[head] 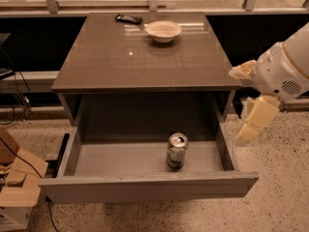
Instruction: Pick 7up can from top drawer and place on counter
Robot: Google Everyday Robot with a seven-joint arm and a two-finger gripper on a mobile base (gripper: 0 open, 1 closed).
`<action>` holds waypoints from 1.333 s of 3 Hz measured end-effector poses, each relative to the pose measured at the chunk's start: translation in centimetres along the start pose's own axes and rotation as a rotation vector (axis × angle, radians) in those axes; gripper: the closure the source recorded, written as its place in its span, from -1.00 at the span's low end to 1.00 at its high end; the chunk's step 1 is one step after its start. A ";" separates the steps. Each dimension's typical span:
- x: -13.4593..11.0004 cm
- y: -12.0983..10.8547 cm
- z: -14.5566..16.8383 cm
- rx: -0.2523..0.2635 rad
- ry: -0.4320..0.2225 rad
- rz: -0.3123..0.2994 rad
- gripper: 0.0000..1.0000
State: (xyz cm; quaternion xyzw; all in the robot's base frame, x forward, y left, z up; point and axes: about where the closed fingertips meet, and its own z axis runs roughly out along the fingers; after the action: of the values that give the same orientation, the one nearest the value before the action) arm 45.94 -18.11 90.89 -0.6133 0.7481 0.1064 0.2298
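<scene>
Spread apart and holding nothing: two cream fingers, one poking left at the level of the counter's right edge, the other slanting down and left just outside the drawer's right wall. Around them, the gripper, out to the right of the cabinet, above the speckled floor, not over the drawer. Behind that, a rounded white arm running off the right side.

Over to the left and nearer: the 7up can, upright on the drawer floor, right of centre, close to the front panel, pull-tab top catching the light. Well apart from the gripper, untouched.

All round the can: the top drawer, pulled fully out, grey and shallow, with only the can inside.

Above and farther: the counter, glossy and reflective. At its far edge, a white bowl, and just left of that a dark snack bar.

Far left, down on the floor: a cardboard box.
</scene>
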 end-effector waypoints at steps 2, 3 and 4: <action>-0.3 0.3 8.0 -0.028 -0.056 0.062 -1.00; 0.1 0.2 13.1 -0.072 -0.107 0.110 -1.00; 0.7 -0.1 17.2 -0.111 -0.160 0.154 -1.00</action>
State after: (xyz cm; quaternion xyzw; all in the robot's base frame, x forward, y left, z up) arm 49.62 -11.14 75.54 -0.5554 0.7652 0.2136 0.2458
